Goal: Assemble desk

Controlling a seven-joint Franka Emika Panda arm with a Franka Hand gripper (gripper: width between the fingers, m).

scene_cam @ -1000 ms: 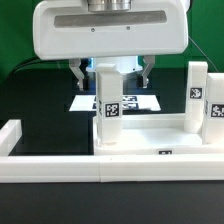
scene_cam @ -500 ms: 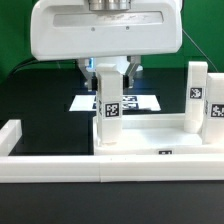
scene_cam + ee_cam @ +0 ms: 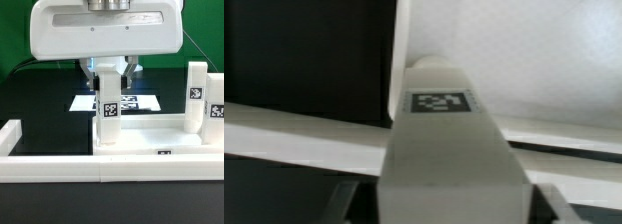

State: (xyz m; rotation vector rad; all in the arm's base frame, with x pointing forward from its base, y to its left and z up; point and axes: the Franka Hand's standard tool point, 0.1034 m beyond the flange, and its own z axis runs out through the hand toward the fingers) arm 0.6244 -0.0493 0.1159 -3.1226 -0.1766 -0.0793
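Two dark fingers [image 3: 92, 73] of the gripper [image 3: 108, 75] reach down on either side of an upright white leg [image 3: 108, 112], and we see them pressed against its top part, so the gripper is closed around this leg. The leg stands at the near corner of the tabletop [image 3: 150, 133] on the exterior view's left and carries a black-and-white tag on the face toward us. In the wrist view we look down along the same leg [image 3: 441, 150], with a small tag on its long side and the fingers [image 3: 335, 203] dark and blurred at both sides of it.

We see the tabletop lying flat on the black table [image 3: 40, 100], its raised rim running along the near edge. Two more legs stand upright at its end on the exterior view's right: a taller-looking one [image 3: 197, 95] and one at the frame's edge [image 3: 216, 112], each with a tag. The tabletop sits just behind the long low white wall [image 3: 60, 170]. Behind the held leg, the marker board [image 3: 140, 102] lies flat on the table, partly hidden.
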